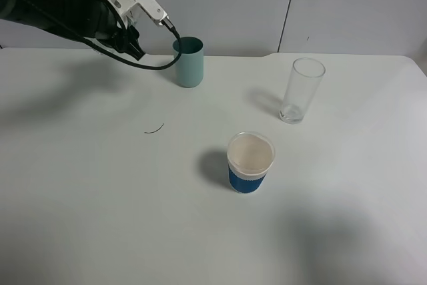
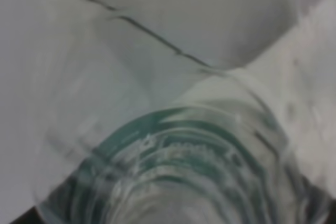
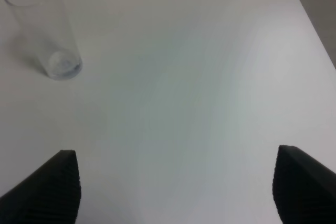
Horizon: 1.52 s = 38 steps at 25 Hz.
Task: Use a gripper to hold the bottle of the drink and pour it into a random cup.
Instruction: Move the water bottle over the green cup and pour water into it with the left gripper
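Hanging over the far-left part of the bench (image 1: 100,198), the L gripper (image 1: 137,1) sits tilted just left of the teal cup (image 1: 189,61). Its white block is above rim level, and a black cable (image 1: 160,66) loops down from it past the cup's left side. The L fingers are only partly seen, but they're clamped shut on the bottle (image 2: 194,171). In the L wrist cam its clear ribbed body w/ green label band fills most of the pic, blurred and right up against the lens. From the high cam the bottle can't be made out vs. the pale wall. The drink's level can't be told; too blurry.

The cup stands upright near the far edge, left of centre.

The R gripper (image 3: 176,182) shows only in its own wrist cam. Both black fingers (image 3: 52,187) are spread wide w/ nothing btwn them, over the bench near its right edge.

A tall clear glass (image 1: 303,91) stands upright toward the far-right corner, well apart from the cup. A white paper cup w/ blue sleeve (image 1: 250,161) stands approx mid-bench, nearer the front edge than both. A thin dark curved strand (image 1: 154,129) lies on the bench, front-left of the teal cup.
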{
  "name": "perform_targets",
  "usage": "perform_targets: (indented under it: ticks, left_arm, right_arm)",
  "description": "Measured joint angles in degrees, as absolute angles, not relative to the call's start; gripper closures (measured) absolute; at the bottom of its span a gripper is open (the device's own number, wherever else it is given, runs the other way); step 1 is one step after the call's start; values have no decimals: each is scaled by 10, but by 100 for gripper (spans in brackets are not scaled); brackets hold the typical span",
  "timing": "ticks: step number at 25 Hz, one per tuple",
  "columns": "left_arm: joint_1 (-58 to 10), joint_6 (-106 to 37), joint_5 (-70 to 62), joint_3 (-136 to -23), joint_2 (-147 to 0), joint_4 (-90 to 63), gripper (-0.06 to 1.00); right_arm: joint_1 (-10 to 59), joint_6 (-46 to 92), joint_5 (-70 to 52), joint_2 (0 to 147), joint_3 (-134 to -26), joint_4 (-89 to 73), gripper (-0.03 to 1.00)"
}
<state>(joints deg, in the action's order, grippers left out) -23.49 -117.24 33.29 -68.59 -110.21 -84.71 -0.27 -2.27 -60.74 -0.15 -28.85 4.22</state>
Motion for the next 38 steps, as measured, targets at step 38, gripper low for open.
perform_targets:
  ticks: [38]
  left_arm:
    - [-304, -1394, 484, -800, -1229, -898, 40]
  right_arm:
    - [-3, -23, -607, -2, -288, 42, 22]
